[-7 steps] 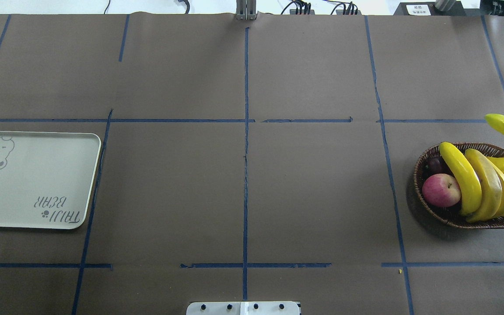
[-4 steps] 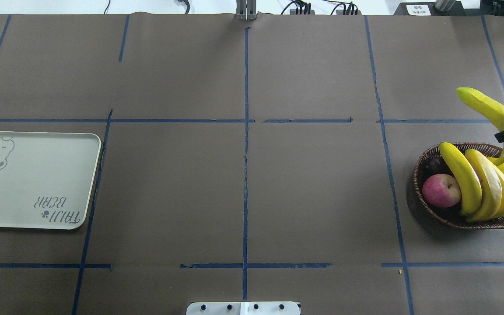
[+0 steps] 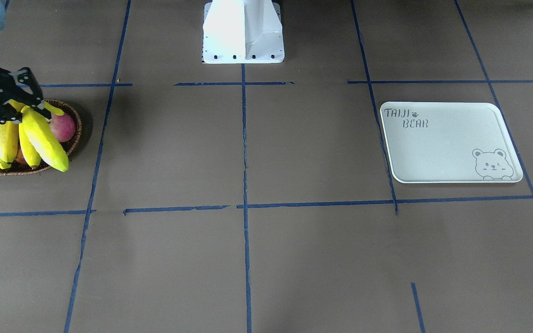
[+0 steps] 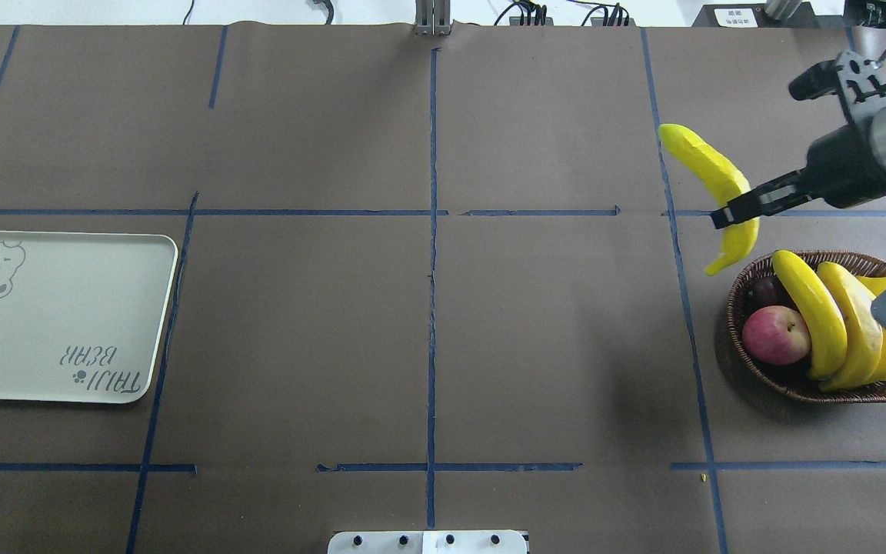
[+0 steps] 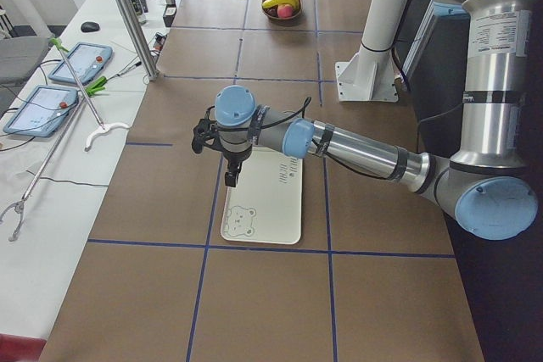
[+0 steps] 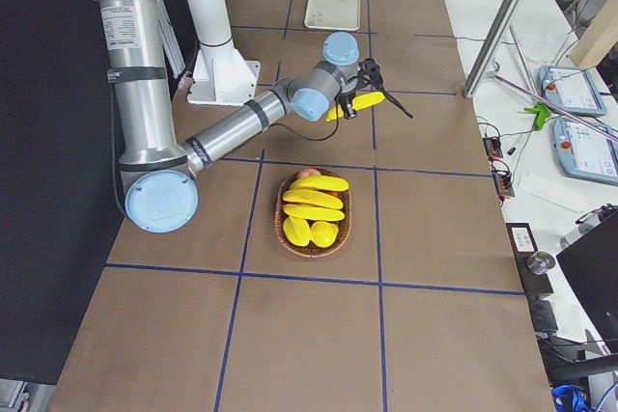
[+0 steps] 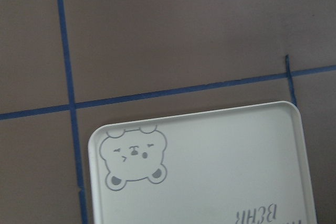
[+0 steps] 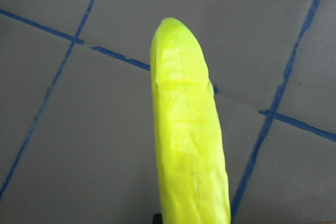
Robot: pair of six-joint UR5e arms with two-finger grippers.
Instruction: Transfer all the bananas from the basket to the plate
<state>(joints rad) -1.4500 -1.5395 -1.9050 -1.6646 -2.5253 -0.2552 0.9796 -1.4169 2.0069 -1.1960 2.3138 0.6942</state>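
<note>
My right gripper (image 4: 735, 211) is shut on one banana (image 4: 708, 173), held in the air just left of and beyond the basket (image 4: 827, 394). That banana (image 8: 189, 145) fills the right wrist view, above the brown table. Several more bananas (image 4: 816, 312) lie side by side in the wicker basket (image 3: 74, 138). The pale plate (image 4: 58, 315) with the bear print lies bare at the far left. My left gripper (image 5: 231, 177) hangs over the plate's (image 7: 210, 171) far end; I cannot tell whether it is open or shut.
A red apple (image 4: 775, 335) and a dark purple fruit (image 4: 762, 291) share the basket with stubby yellow fruit (image 6: 311, 232). The white robot base (image 3: 243, 32) stands at the table's near middle. Blue tape lines cross the brown table between basket and plate.
My right gripper has carried the banana up and leftward, from the basket's far right side to past its left rim. The right arm has come into the overhead view.
</note>
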